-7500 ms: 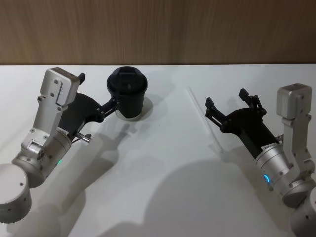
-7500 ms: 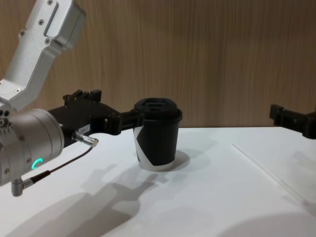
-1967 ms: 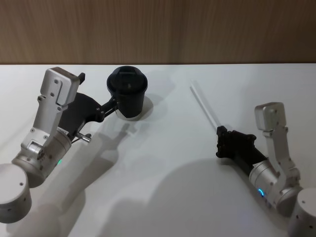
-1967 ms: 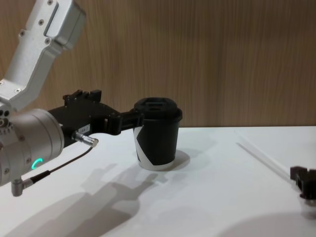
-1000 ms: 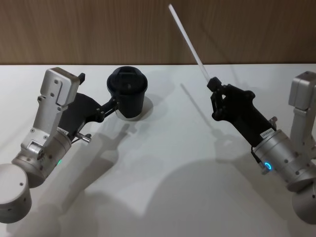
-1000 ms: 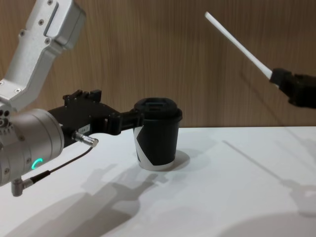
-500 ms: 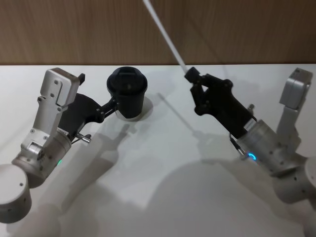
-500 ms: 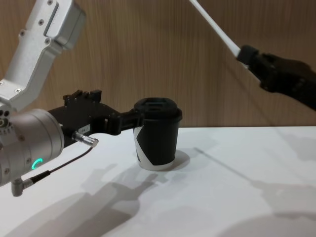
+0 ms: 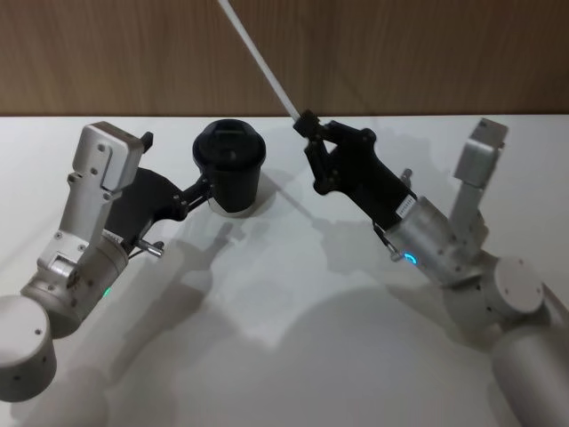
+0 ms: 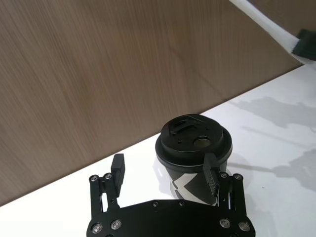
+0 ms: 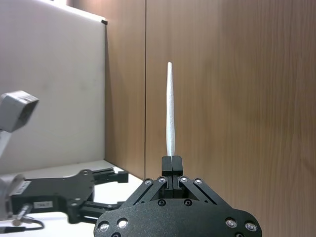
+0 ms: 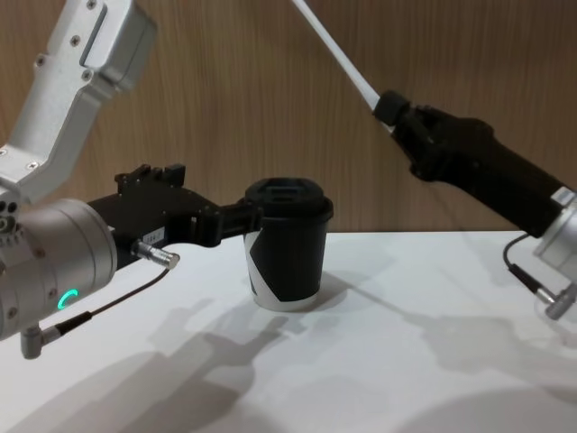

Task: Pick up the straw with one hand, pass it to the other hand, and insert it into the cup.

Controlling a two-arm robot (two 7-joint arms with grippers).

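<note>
My right gripper [image 9: 308, 122] has its jaws pinched on one end of the straw [image 9: 260, 55], which runs straight out past the jaw tips, well above the table [image 9: 293, 302]. My left gripper [image 10: 165, 170] sits with jaws spread, the cup [image 9: 230, 165] just past one tip. I'd call this the carry toward handover. Next, those left jaws must back off the cup and take the shaft.

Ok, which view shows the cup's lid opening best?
Left wrist view: it looks down onto the cup, so the lid's round hole is plain. Head view shows the lid top dark, hole unclear. Chest view shows the cup side-on, hole hidden.
</note>
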